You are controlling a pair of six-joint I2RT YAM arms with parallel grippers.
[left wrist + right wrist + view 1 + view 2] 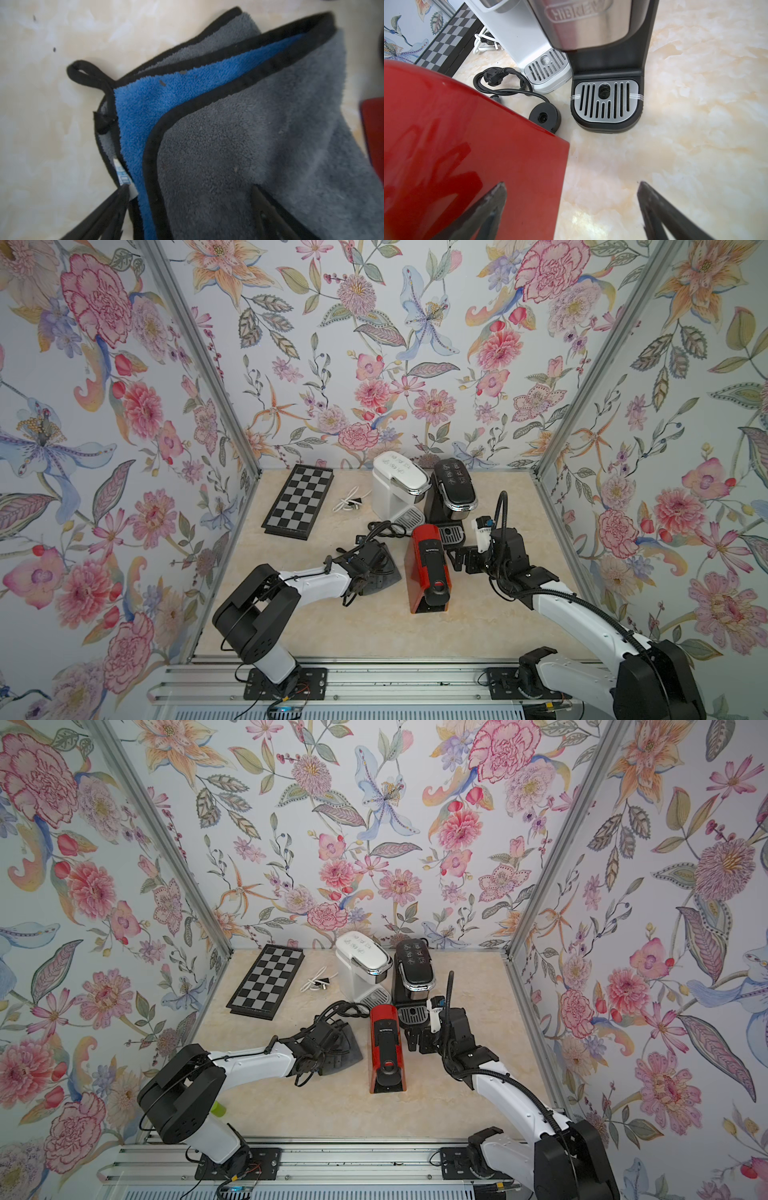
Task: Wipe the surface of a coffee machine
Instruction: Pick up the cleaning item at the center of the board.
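Note:
A red coffee machine (428, 568) (384, 1048) stands mid-table. Left of it lies a folded grey cloth (228, 145) with a blue inner side and black hem, seen as a dark patch in a top view (388, 572). My left gripper (191, 187) (368, 566) is low over the cloth, open, one fingertip at the hem by the label and the other on the grey pile. My right gripper (572, 185) (461, 560) is open beside the red machine's (446, 155) right side, one fingertip in front of the red panel and the other over bare table.
Behind the red machine stand a white coffee machine (399, 485) and a black one (453, 493). A black power cord (382, 529) lies coiled between them and the cloth. A chessboard (299, 502) and a white cable (349, 502) lie at the back left.

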